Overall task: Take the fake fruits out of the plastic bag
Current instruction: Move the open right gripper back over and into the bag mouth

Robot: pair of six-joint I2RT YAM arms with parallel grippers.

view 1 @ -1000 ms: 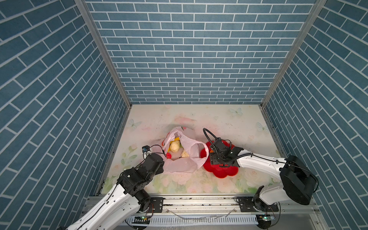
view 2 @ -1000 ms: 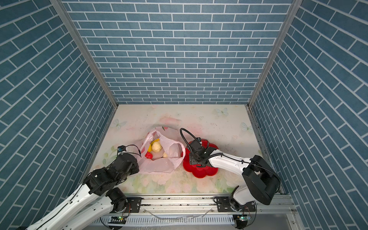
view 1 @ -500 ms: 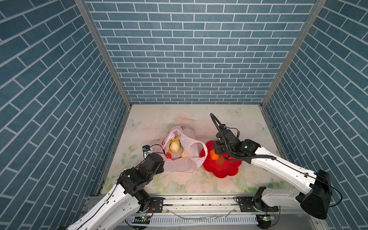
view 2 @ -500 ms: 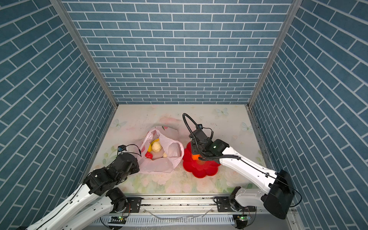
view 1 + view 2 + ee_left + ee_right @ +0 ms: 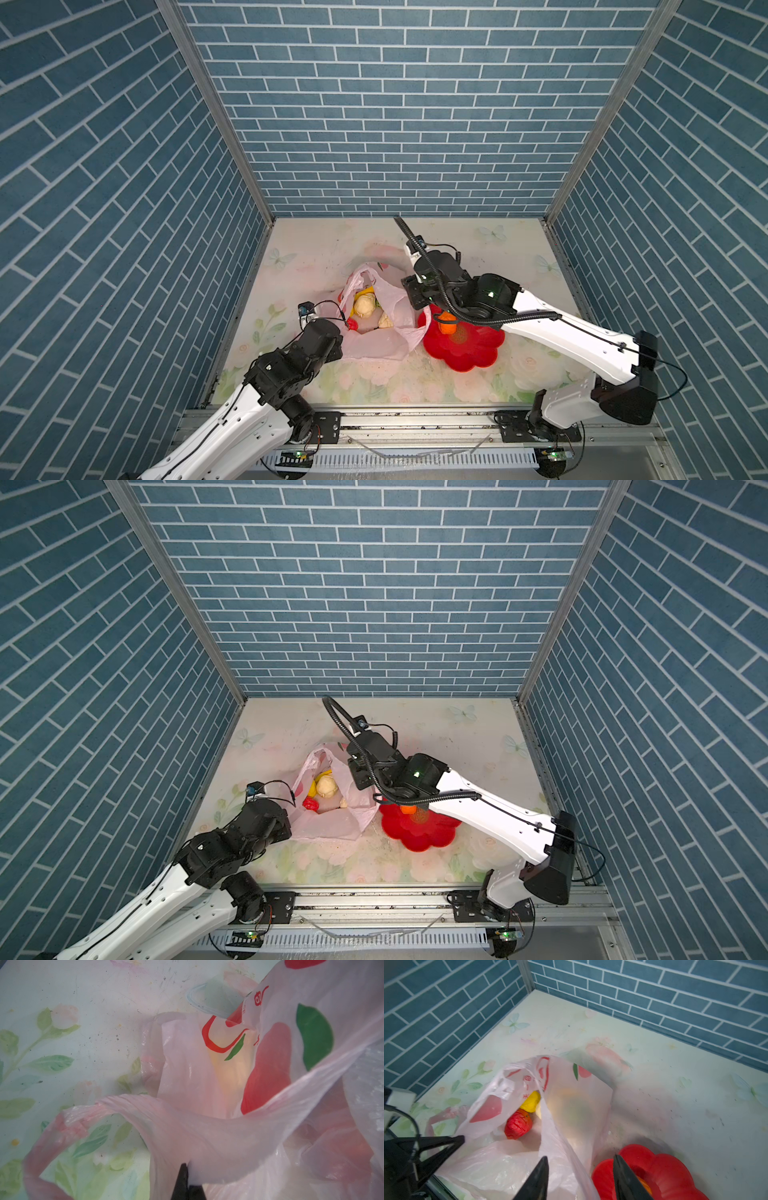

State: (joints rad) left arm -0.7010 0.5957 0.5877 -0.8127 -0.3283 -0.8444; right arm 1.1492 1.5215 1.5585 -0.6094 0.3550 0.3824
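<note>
My left fingers (image 5: 182,1180) clamp the thin translucent pale-pink plastic bag (image 5: 374,349), left of tabletop (image 5: 478,257) centre. Round orange toy fruit (image 5: 447,328) sits in red flower-shaped dish (image 5: 469,357). Right fingers (image 5: 537,1178) parted, empty. Next: reach inside for wrinkled red toy fruit (image 5: 518,1125).

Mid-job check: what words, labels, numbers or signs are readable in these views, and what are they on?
None reads clearly.
On the plastic bag: red printed characters, creased and blurred, unreadable.
In the right wrist view the same print is too small to read.
No other lettering is visible.
</note>
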